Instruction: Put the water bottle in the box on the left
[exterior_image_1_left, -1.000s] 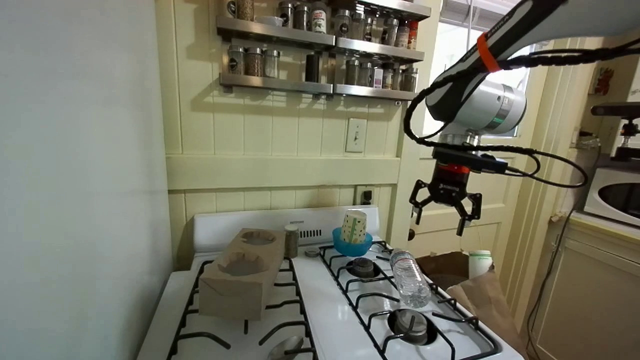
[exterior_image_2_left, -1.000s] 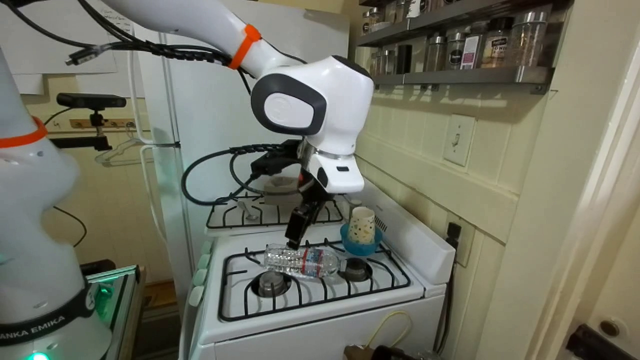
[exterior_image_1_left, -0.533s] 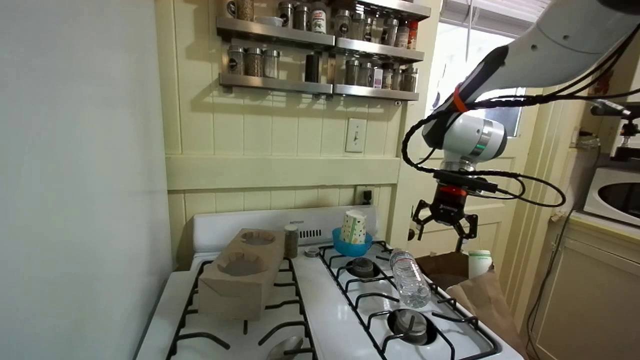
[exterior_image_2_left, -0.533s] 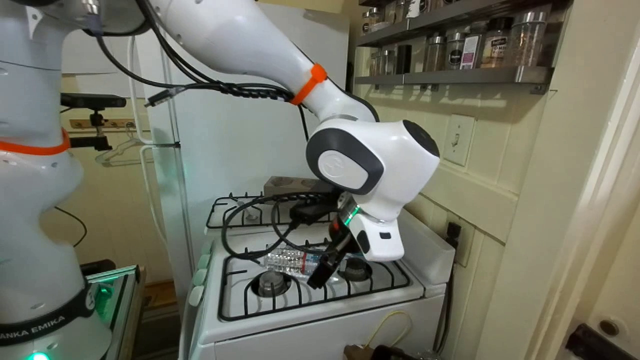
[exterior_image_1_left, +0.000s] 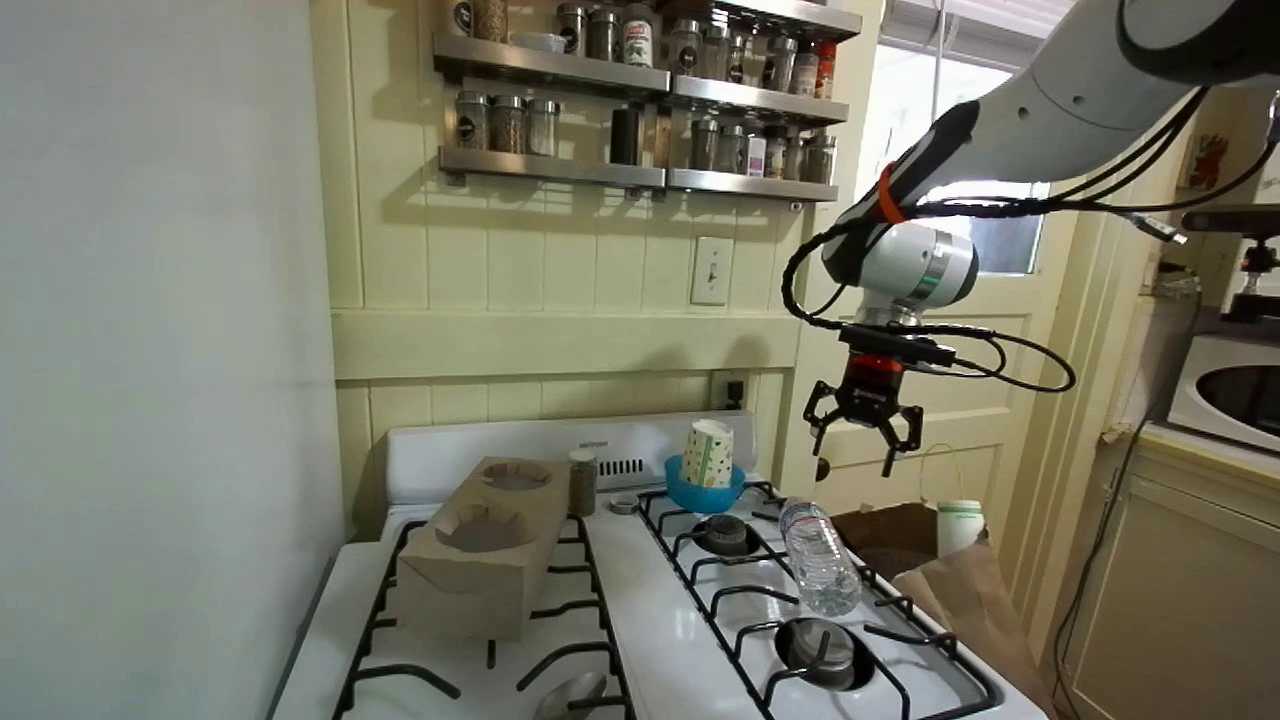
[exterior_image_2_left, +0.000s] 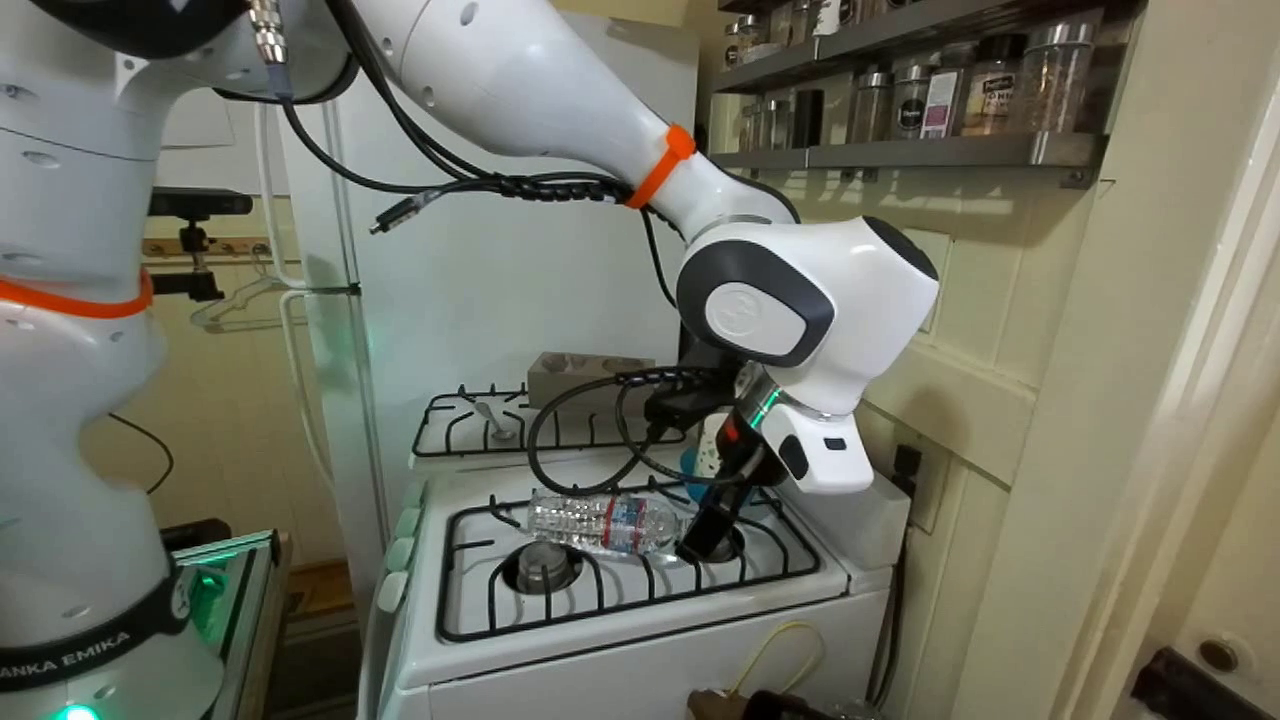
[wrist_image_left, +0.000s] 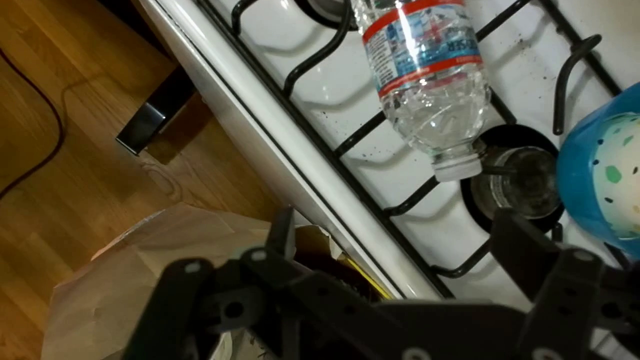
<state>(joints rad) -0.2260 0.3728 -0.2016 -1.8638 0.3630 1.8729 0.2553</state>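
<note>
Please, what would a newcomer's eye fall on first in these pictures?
First, probably, the large white robot arm reaching over the white gas stove, its black two-finger gripper open, holding nothing. Next, the clear plastic bottle with a red-and-blue label, lying on the black grate. Then the round blue bowl with its speckled cup near the stove's back, and the grey-tan cardboard box on the left in an exterior view.

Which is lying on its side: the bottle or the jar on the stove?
The clear plastic water bottle; the spice jar beside the box stands upright.
</note>
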